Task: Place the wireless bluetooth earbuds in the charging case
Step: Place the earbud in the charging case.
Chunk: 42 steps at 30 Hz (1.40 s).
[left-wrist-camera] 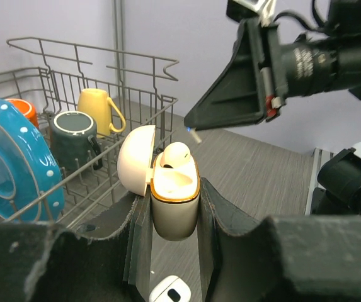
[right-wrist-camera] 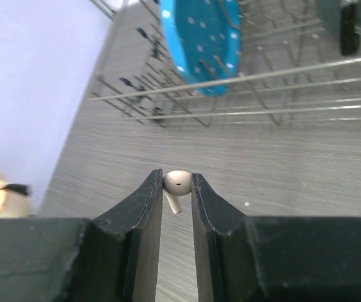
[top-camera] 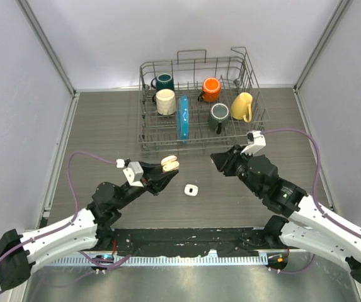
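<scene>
Item 1, nearest: left pincer (top-camera: pixel 165 171), raised off the table (top-camera: pixel 104 126). I read it as pressed onto the lower body of the charging case (left-wrist-camera: pixel 175 214), which stands upright between the pads with its lid swung open to the left.

Item 2: seated earbud (left-wrist-camera: pixel 175 154), cream-white, head showing above the case rim. The socket beside it looks vacant, though I cannot see to its bottom.

Item 3: right pincer (top-camera: pixel 218 158), aimed at the case from a short way off and not touching it. It is pinching item 4 at its very tips.

Item 4: held earbud (right-wrist-camera: pixel 178 182), gripped across the bulb, stem hanging down and angled between the jaws.

Handling, my judgement: very light, rigid, glossy plastic. It should slip or twist easily in a tip-only grip. I would hold on the bulb and leave the stem free to enter the socket.

Item 5: small white object (top-camera: pixel 191 190), lying on the table between the 2 arms. Too small for me to say what it is.

Item 6, farthest: dish rack (top-camera: pixel 186 62) holding 1 blue plate (top-camera: pixel 183 117) and 5 mugs (top-camera: pixel 211 89).

Not accounted for: any further earbuds. From overhead, the held earbud is hidden by the jaws.
</scene>
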Each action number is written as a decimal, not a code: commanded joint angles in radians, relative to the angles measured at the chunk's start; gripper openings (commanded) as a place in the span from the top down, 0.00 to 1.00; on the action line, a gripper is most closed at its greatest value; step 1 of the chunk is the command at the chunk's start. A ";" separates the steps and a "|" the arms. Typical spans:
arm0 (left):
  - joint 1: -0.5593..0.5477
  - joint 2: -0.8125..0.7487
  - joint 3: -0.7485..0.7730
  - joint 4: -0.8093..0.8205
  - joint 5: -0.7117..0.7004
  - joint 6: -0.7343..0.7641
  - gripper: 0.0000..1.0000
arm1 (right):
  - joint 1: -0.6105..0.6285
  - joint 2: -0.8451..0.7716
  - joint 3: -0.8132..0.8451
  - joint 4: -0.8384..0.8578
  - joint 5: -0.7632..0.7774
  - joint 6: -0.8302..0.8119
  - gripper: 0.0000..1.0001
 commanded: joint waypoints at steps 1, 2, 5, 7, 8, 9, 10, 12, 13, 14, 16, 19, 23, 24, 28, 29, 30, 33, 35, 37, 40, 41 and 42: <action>0.001 0.033 0.012 0.110 0.001 -0.006 1.00 | 0.079 -0.058 0.024 0.174 0.083 0.003 0.99; 0.001 0.041 0.014 0.114 0.002 -0.006 1.00 | 0.101 -0.065 0.024 0.249 0.099 -0.006 0.99; 0.003 0.059 0.017 0.139 0.014 0.005 1.00 | 0.177 -0.064 0.031 0.352 0.119 -0.052 0.99; 0.003 0.069 0.014 0.154 0.028 0.015 1.00 | 0.229 -0.039 0.037 0.427 0.117 -0.074 0.99; 0.003 0.072 0.009 0.174 0.033 0.018 1.00 | 0.245 -0.027 0.040 0.452 0.111 -0.081 0.99; 0.003 0.078 0.008 0.182 0.037 0.022 1.00 | 0.263 -0.006 0.040 0.478 0.108 -0.086 0.99; 0.003 0.078 0.008 0.186 0.039 0.026 1.00 | 0.294 0.008 0.040 0.527 0.105 -0.101 0.99; 0.003 0.081 0.009 0.189 0.045 0.031 1.00 | 0.329 0.037 0.048 0.570 0.103 -0.124 0.99; 0.003 0.085 0.008 0.188 0.048 0.034 1.00 | 0.346 0.068 0.050 0.613 0.103 -0.159 0.99; 0.003 0.085 0.009 0.188 0.054 0.037 1.00 | 0.386 0.079 0.053 0.633 0.105 -0.178 0.99; 0.003 0.087 0.011 0.188 0.054 0.037 1.00 | 0.418 0.114 0.057 0.679 0.106 -0.207 0.99; 0.001 0.087 0.012 0.188 0.056 0.038 1.00 | 0.454 0.142 0.067 0.704 0.105 -0.253 0.99; 0.003 0.087 0.014 0.186 0.062 0.037 1.00 | 0.466 0.166 0.070 0.722 0.112 -0.279 0.99; 0.001 0.085 0.014 0.185 0.062 0.037 1.00 | 0.465 0.171 0.070 0.725 0.111 -0.281 0.99; 0.003 0.087 0.017 0.180 0.067 0.037 1.00 | 0.466 0.186 0.080 0.721 0.119 -0.298 0.99; 0.001 0.087 0.020 0.179 0.070 0.035 1.00 | 0.465 0.191 0.085 0.718 0.123 -0.298 0.99; 0.003 0.089 0.020 0.177 0.073 0.035 1.00 | 0.464 0.198 0.090 0.708 0.126 -0.295 0.99; 0.001 0.093 0.026 0.176 0.077 0.032 1.00 | 0.466 0.215 0.105 0.681 0.126 -0.292 0.99; 0.003 0.093 0.029 0.174 0.079 0.032 1.00 | 0.466 0.222 0.106 0.675 0.126 -0.292 0.99; 0.003 0.096 0.032 0.174 0.079 0.029 1.00 | 0.466 0.228 0.108 0.664 0.129 -0.296 0.99; 0.003 0.090 0.032 0.174 0.077 0.028 1.00 | 0.466 0.235 0.108 0.655 0.131 -0.302 0.99; 0.003 0.090 0.031 0.174 0.076 0.026 1.00 | 0.469 0.235 0.108 0.653 0.132 -0.305 0.99; 0.003 0.086 0.032 0.174 0.074 0.025 1.00 | 0.471 0.238 0.106 0.652 0.142 -0.308 0.99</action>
